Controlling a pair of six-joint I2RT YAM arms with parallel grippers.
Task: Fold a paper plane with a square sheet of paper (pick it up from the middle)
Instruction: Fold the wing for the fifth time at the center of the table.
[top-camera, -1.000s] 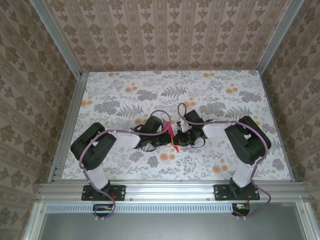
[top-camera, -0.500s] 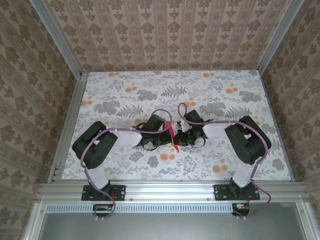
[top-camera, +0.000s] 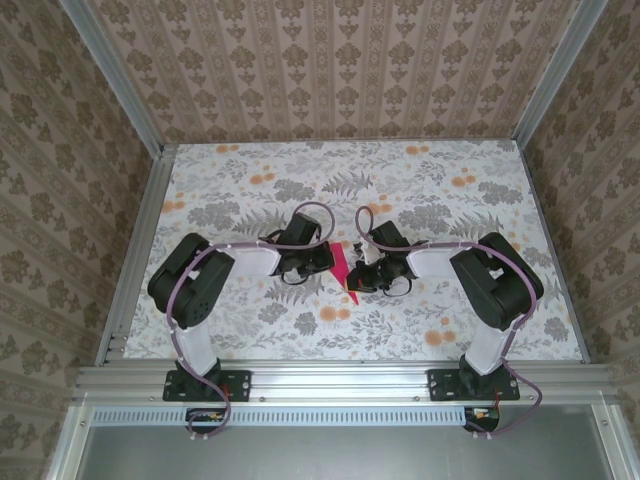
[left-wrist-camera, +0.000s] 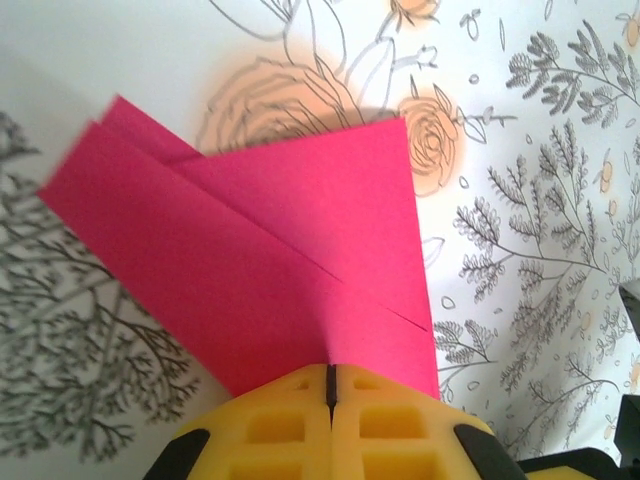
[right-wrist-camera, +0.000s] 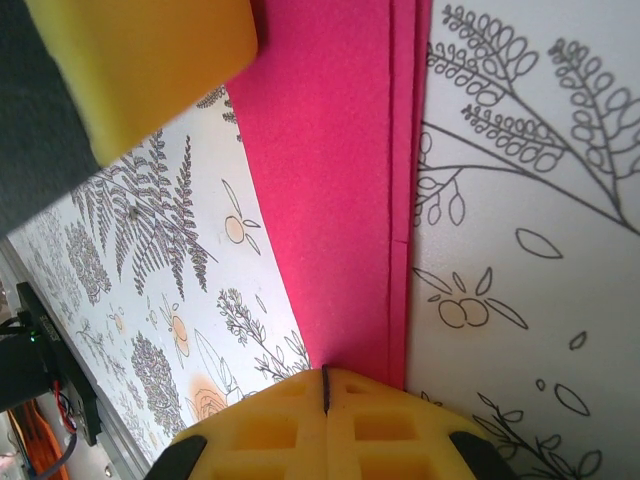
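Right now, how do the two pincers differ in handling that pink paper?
The left pincer presses on a wide, fanned side of the paper with overlapping flaps; the right pincer grips a narrow strip of stacked edges. The left pincer reaches in from the left, the right pincer from the right. Both are shut, with yellow pads.

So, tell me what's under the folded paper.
The flower-print tabletop shows around the folded paper; whatever lies directly beneath it is covered.
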